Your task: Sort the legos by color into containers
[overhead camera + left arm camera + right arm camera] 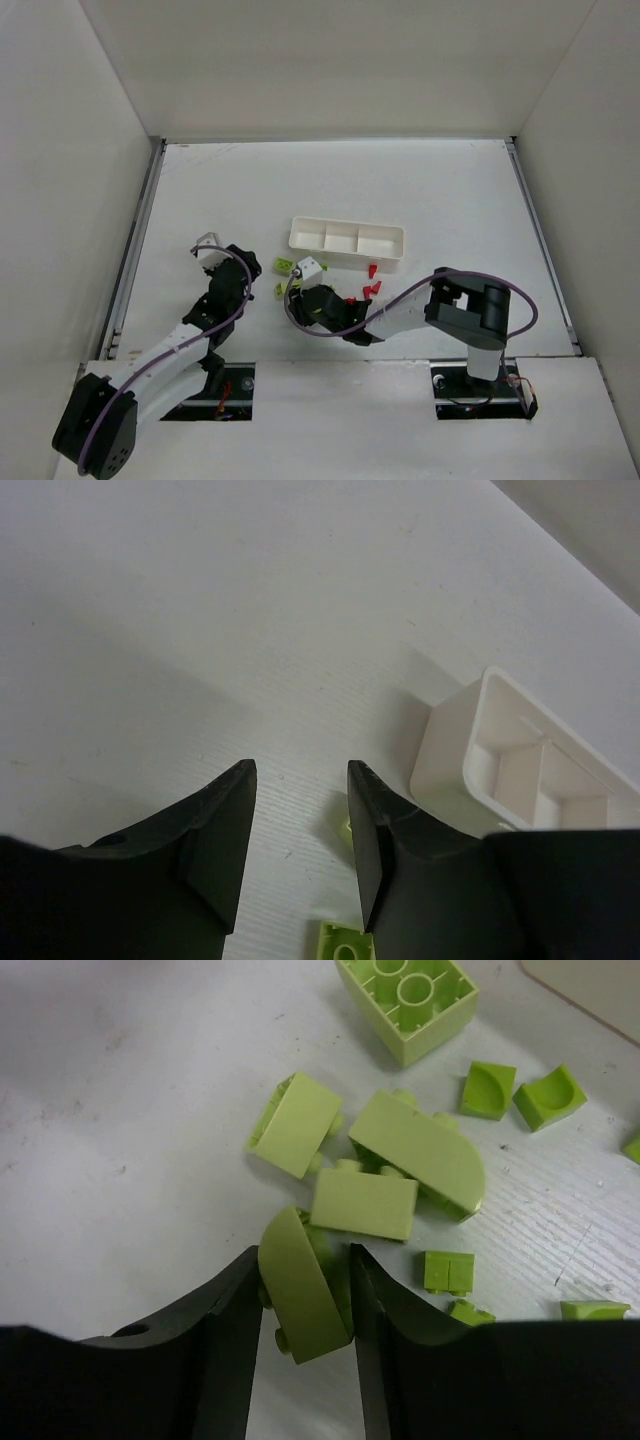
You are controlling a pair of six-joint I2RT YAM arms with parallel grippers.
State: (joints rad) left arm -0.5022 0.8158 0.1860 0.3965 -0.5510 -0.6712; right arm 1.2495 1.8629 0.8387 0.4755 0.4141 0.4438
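Observation:
The long white tray [346,244] with three compartments lies mid-table; its end shows in the left wrist view [470,765]. Lime-green legos [283,266] lie below its left end and red legos [372,288] below its right part. In the right wrist view my right gripper [303,1260] is closing on a rounded lime-green lego [300,1295], just below a pile of green legos [400,1170]. My left gripper [300,775] is open and empty over the bare table, a green lego [345,942] by its right finger.
White walls enclose the table on three sides. A large green brick [408,1000] lies at the top of the right wrist view. The right arm [400,315] stretches left across the near table, its wrist beside the red legos.

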